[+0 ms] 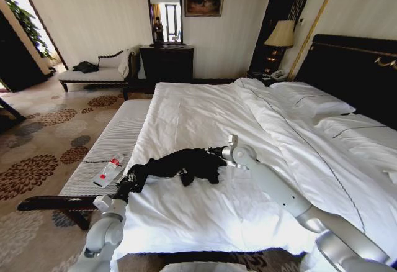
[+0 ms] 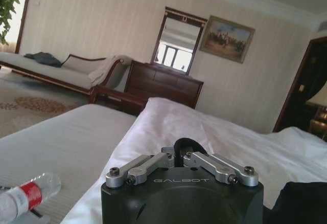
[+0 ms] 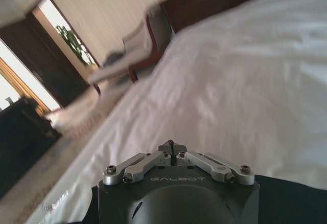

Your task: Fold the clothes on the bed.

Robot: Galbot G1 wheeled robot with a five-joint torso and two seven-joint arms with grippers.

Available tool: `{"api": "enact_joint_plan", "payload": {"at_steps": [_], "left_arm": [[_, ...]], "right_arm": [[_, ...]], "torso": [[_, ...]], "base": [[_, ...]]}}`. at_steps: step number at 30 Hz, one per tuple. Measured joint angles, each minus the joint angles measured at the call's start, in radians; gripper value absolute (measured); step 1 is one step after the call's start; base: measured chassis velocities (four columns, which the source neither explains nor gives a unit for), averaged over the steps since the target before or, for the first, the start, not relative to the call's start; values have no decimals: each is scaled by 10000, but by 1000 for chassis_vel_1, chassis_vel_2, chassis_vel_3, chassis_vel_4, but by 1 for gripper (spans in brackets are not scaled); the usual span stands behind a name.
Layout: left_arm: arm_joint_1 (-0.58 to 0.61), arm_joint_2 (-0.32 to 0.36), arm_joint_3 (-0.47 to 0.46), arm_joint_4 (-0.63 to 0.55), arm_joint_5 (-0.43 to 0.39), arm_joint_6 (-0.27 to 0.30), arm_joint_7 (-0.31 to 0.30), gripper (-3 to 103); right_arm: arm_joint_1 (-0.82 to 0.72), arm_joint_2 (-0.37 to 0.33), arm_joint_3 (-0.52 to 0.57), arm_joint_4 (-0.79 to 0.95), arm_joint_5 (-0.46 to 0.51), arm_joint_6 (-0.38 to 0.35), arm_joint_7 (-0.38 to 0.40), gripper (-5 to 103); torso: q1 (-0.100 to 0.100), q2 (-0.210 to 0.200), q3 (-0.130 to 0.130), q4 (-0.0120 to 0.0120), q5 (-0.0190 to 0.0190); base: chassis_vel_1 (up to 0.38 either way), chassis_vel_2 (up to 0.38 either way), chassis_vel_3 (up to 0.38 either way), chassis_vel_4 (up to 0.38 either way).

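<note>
1. Now the black T-shirt (image 1: 183, 163) lies bunched in a long strip across the white bed (image 1: 205, 117), near its foot edge.
2. At the shirt's left end, the left gripper (image 1: 132, 179) has its fingers closed, with black cloth looping up between them.
3. At the shirt's right end, the right gripper (image 1: 217, 153) is pressed into the cloth; its fingers look drawn together, though whether they pinch fabric is unclear.
4. Beside the bed, a plastic bottle (image 1: 110, 168) rests on the striped bench (image 1: 118, 138).

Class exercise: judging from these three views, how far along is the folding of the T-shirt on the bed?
Early stage. Done: nothing folded; the T-shirt lies bunched in a dark strip near the bed's foot edge. In hand: the left gripper is at one end of it and the right gripper at the other, both seemingly shut on cloth. Left: spreading it flat, then every fold.
</note>
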Motion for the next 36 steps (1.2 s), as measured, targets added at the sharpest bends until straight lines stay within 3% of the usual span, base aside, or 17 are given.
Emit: {"api": "enact_joint_plan", "payload": {"at_steps": [4, 5, 9, 11, 16, 20, 22, 27, 30, 32, 33, 36], "left_arm": [[-849, 841, -180, -530, -895, 137, -340, 2], [-1049, 994, -228, -635, -1051, 161, -434, 2], [-1880, 1623, -560, -1063, -1690, 287, -788, 2], [-1983, 1707, -615, -1112, -1768, 302, -822, 2], [-3108, 3066, -1357, -1673, -2715, 432, -1088, 2], [-3653, 3881, -1592, -1829, -3304, 534, -1250, 2], [-4360, 4712, -1673, -1836, -3928, 651, -1471, 2], [-5153, 5359, -1608, -1698, -4472, 742, -1676, 2], [-6454, 6193, -1426, -1501, -5307, 879, -1868, 2], [-6540, 6250, -1417, -1495, -5369, 891, -1881, 2], [-6977, 6566, -1420, -1544, -5779, 970, -1958, 2], [-7020, 6893, -1820, -1829, -6210, 1060, -1986, 2]], "right_arm": [[-970, -194, 1310, 1079, -2244, 2427, -1669, 0], [-1121, -220, 1539, 1267, -2654, 2746, -1879, 0], [-1574, -297, 2453, 2090, -3369, 3578, -2107, 0], [-1621, -305, 2579, 2196, -3388, 3641, -2099, 0], [-2324, -582, 4157, 3708, -3457, 4549, -1722, 0], [-2571, -860, 4666, 4522, -3403, 4753, -1437, 0], [-2537, -1192, 4975, 5174, -3187, 4840, -1058, 0], [-2158, -1604, 5141, 5606, -2996, 4850, -716, 0], [-1234, -2536, 5299, 6182, -2434, 4789, -95, 0], [-1177, -2618, 5313, 6219, -2384, 4778, -55, 0], [-904, -3173, 5460, 6472, -2023, 4707, 189, 0], [-973, -3906, 6020, 6924, -1475, 4553, 520, 0]], "torso": [[0, 0, 0, -4, 3], [-1, 0, 0, -5, 1], [0, 0, 0, -3, 1], [0, 0, 0, -2, 1], [0, 1, 0, -2, 2], [0, 0, 0, -2, -1], [-1, 0, -1, -2, 0], [0, 0, -1, 0, 1], [0, 0, 0, -1, 1], [1, 0, 0, -2, 0], [1, 0, 0, -2, 1], [0, 1, 0, -3, 3]], "base": [[0, 0, 0, 0], [0, 0, 0, 0], [0, 0, 0, 0], [0, 0, 0, 0], [0, 0, 0, 0], [0, 0, 0, 0], [0, 0, 0, 0], [0, 0, 0, 0], [0, 0, 0, 0], [0, 0, 0, 0], [0, 0, 0, 0], [0, 0, 0, 0]]}}
